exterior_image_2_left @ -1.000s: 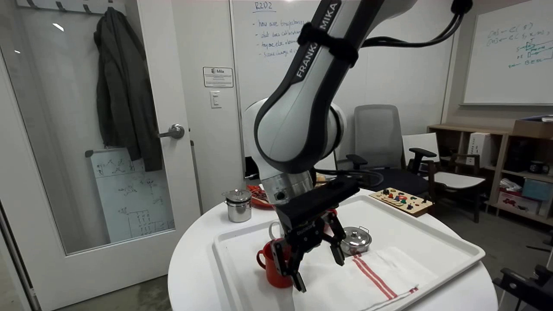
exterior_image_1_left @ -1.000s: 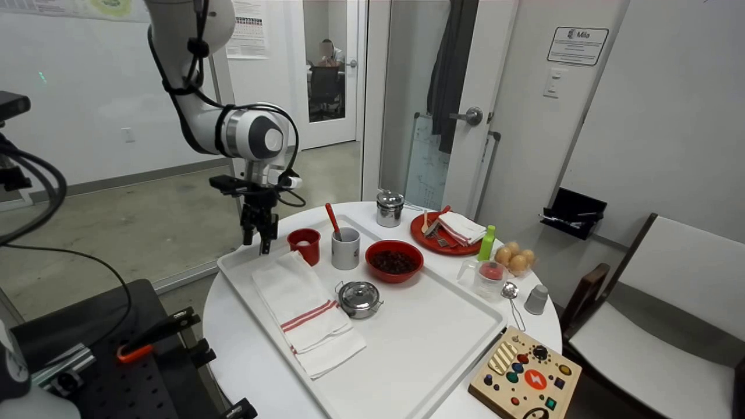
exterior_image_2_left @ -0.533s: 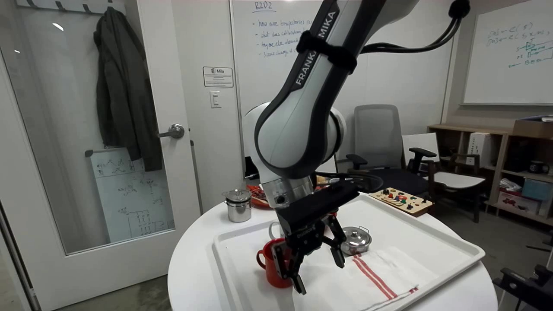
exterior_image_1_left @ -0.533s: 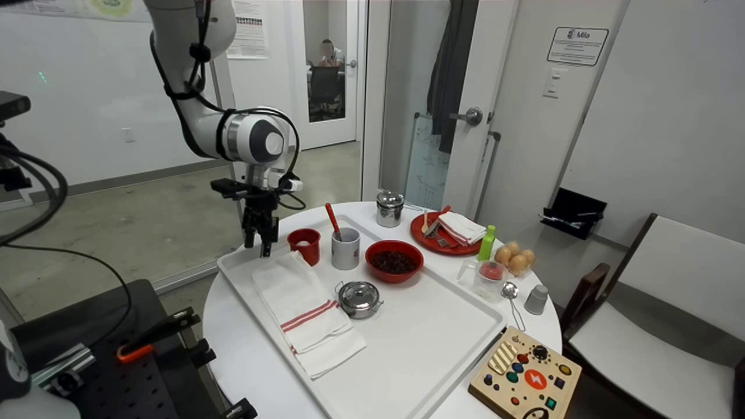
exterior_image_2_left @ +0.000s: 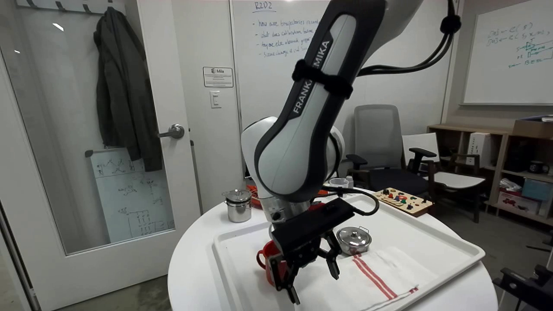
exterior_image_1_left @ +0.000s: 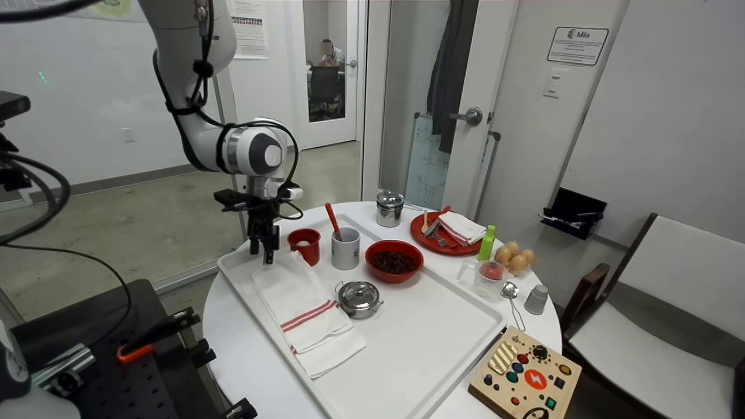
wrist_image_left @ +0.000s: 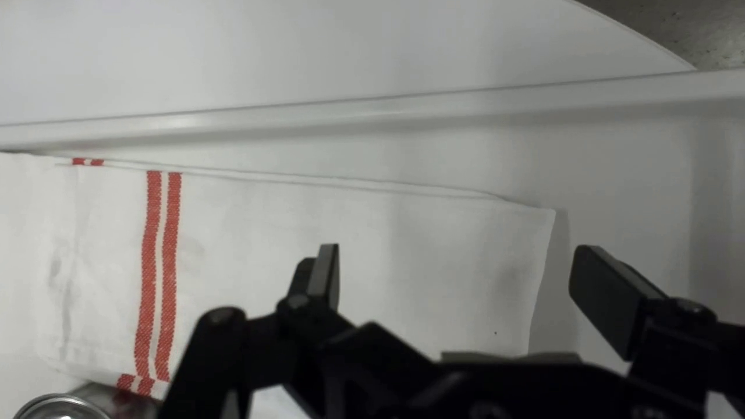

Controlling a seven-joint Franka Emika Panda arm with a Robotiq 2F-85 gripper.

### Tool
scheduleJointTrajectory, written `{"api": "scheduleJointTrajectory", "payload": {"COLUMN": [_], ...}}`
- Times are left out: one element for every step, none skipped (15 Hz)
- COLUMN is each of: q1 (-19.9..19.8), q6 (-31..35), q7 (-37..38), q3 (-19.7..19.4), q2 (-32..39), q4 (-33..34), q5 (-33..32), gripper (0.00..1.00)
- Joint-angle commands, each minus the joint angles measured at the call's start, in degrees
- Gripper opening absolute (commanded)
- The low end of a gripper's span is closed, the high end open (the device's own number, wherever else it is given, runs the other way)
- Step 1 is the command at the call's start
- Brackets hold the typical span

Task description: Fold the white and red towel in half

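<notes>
The white and red towel (exterior_image_1_left: 291, 291) lies flat on the white tray (exterior_image_1_left: 430, 343), in layers, with red stripes across it. It also shows in an exterior view (exterior_image_2_left: 389, 272) and in the wrist view (wrist_image_left: 262, 244). My gripper (exterior_image_1_left: 262, 256) is above the towel's plain white end, near the red mug; it also shows in an exterior view (exterior_image_2_left: 315, 288). In the wrist view the gripper (wrist_image_left: 455, 249) is open and empty. One finger is over the cloth, the other beyond its end edge. The towel's end lies between the fingers, apparently untouched.
A red mug (exterior_image_1_left: 305, 247) stands close beside the gripper. A white mug (exterior_image_1_left: 346, 253), a red bowl (exterior_image_1_left: 394, 276) and a lidded metal bowl (exterior_image_1_left: 358, 298) stand on the tray; the metal bowl is beside the towel. The tray's raised rim (wrist_image_left: 372, 107) runs along the towel's long side.
The arm and the open gripper have moved down toward the towel's plain end, with a slight sideways shift. The towel and the other things have not moved.
</notes>
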Motion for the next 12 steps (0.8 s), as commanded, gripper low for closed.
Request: {"api": "scheduleJointTrajectory", "payload": {"q1": [3.8, 4.6, 5.4, 5.9, 6.3, 6.6, 6.9, 7.1, 7.3, 7.4, 7.3, 7.3], "q6": [1.0, 0.6, 0.0, -0.3, -0.4, -0.6, -0.9, -1.2, -1.4, -1.5, -1.4, -1.3], "q7": [4.9, 5.9, 6.6, 7.3, 7.9, 8.5, 9.0, 9.6, 10.0, 10.6, 11.1, 11.6], "q3": [-2.6, -3.1, -3.6, -4.0, -4.2, -4.5, -4.7, -4.9, -5.0, -5.2, -5.2, -5.2], "q2": [4.1, 4.8, 5.7, 6.5, 7.3, 8.2, 9.0, 9.9, 10.6, 11.2, 11.7, 12.1], "q4": [5.4, 6.5, 7.8, 8.9, 9.8, 10.6, 11.4, 12.0, 12.6, 13.0, 13.2, 13.4], "q5": [-2.4, -2.8, -3.2, -3.3, -3.2, -3.0, -2.8, -2.6, -2.4, -2.3, -2.2, -2.0], "gripper": [1.00, 1.00, 1.00, 1.00, 1.00, 1.00, 1.00, 0.99, 0.99, 0.98, 0.96, 0.79]}}
